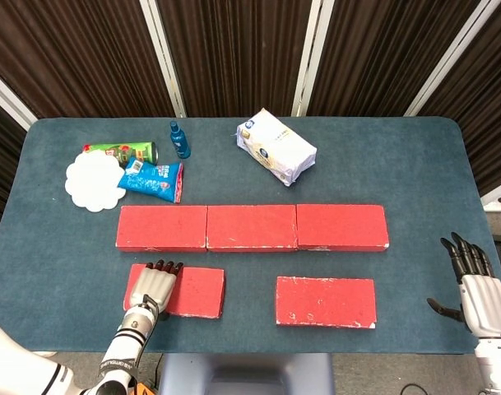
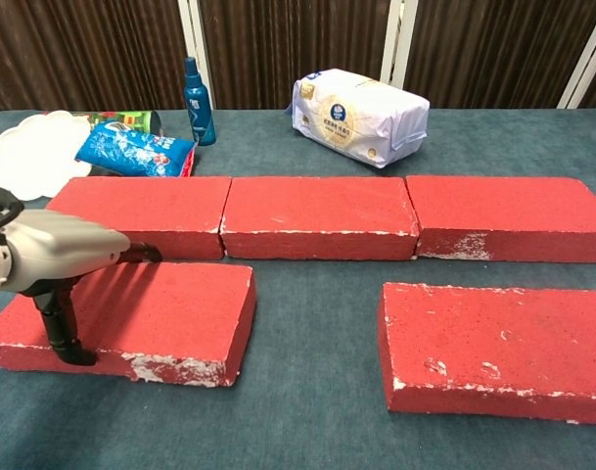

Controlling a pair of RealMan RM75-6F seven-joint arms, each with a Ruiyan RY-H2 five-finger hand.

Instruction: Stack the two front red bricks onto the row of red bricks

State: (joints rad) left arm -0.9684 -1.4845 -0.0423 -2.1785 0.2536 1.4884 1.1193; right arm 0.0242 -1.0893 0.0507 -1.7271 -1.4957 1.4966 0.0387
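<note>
Three red bricks lie end to end in a row (image 1: 252,228) (image 2: 317,217) across the middle of the table. In front of it lie two loose red bricks. The front left brick (image 1: 194,291) (image 2: 156,311) has my left hand (image 1: 152,285) (image 2: 53,262) lying over its left part, fingers reaching to its far edge and the thumb down against its near side. The front right brick (image 1: 326,301) (image 2: 493,338) lies untouched. My right hand (image 1: 472,284) hangs off the table's right edge, fingers apart, holding nothing; the chest view does not show it.
At the back left are a white paper plate (image 1: 94,181) (image 2: 28,147), a green can (image 1: 118,151), a blue snack bag (image 1: 154,178) (image 2: 133,149) and a small blue bottle (image 1: 179,140) (image 2: 197,88). A white wipes pack (image 1: 276,146) (image 2: 360,117) lies at the back centre.
</note>
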